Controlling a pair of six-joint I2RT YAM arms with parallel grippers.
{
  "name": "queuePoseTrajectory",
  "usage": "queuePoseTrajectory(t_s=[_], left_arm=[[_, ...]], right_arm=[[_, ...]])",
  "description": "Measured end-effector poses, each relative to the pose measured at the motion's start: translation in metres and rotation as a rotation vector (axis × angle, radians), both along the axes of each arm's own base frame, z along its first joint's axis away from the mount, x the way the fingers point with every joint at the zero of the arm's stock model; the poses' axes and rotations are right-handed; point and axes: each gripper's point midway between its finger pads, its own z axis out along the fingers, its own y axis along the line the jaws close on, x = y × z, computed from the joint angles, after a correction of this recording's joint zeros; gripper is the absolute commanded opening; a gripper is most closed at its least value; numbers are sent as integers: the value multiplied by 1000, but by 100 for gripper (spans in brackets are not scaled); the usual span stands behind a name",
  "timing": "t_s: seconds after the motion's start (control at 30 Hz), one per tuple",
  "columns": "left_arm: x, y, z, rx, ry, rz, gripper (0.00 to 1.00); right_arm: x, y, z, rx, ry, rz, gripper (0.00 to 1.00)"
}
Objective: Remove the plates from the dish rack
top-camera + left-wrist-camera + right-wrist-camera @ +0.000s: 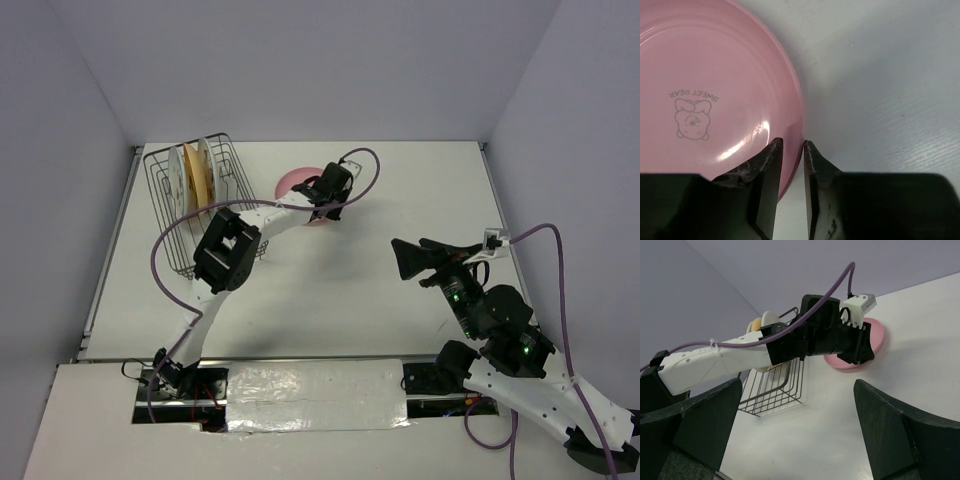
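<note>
The pink plate lies flat on the white table right of the dish rack. My left gripper is partly open over its right rim; in the left wrist view the left gripper has the rim of the pink plate between its fingertips. A white plate and a yellow-orange plate stand upright in the rack. My right gripper is open and empty over the table's right half. The right wrist view shows the right gripper, the rack and the pink plate.
The left arm reaches across the rack's near right corner, with its purple cable looping to the left. Grey walls enclose the table on three sides. A taped strip runs along the near edge.
</note>
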Motion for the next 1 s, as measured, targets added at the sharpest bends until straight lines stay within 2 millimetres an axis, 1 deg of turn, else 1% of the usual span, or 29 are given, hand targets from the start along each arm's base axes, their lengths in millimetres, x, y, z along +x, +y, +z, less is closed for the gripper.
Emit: queuePoseTrajectory(t_s=[0.07,0.13,0.2,0.23,0.27,0.33,0.37,0.43,0.47,0.5,0.57,0.6,0.63,0.67,0.73,0.77,0.8,0.83,0.87,0.93,1.0], left_arm=[[1,1,0,0,-1,2,34],[0,2,3,3,-4,6,35],[-3,8,11,7,-9,14,37],[-5,12,19,9,-12,20,39],[-6,15,29,8,-19,25,40],[-6,22,63,-15,-55,39,38],[-5,27,85,-35,-78,53,37],[0,44,131,-84,-130,100,33],[4,57,156,-106,-160,133,33],[9,74,182,-134,-195,180,35],[17,117,226,-185,-258,278,38],[19,144,244,-212,-283,337,41],[19,167,255,-230,-304,381,43],[15,196,264,-246,-317,439,44],[4,253,271,-261,-337,555,46],[-1,275,271,-268,-346,600,47],[-7,290,270,-269,-347,636,46],[-11,300,268,-268,-343,655,47],[-13,304,266,-270,-337,661,46],[-12,300,262,-279,-321,644,46],[-11,296,253,-288,-294,626,47]], right_arm=[[-1,1,1,1,-2,9,100],[-2,1,1,4,-6,15,100],[-2,2,2,4,-7,19,100],[-3,2,2,4,-6,20,100],[-3,2,1,3,-6,20,100],[-3,3,2,3,-7,23,100],[-3,3,1,3,-7,24,100],[-3,3,1,1,-6,27,100],[-3,4,1,0,-7,30,100],[-3,5,1,-1,-7,33,100],[-4,6,1,-6,-8,40,100],[-3,8,0,-12,-6,45,100],[-3,9,-1,-18,-4,51,100],[-3,11,-2,-24,-2,56,100],[-2,14,-4,-36,3,65,100],[-2,16,-6,-43,5,69,100],[-2,17,-6,-47,7,72,100],[-2,18,-7,-51,9,76,100],[-2,19,-8,-54,9,79,100],[-2,20,-8,-57,8,89,100],[-3,21,-7,-57,6,96,100]])
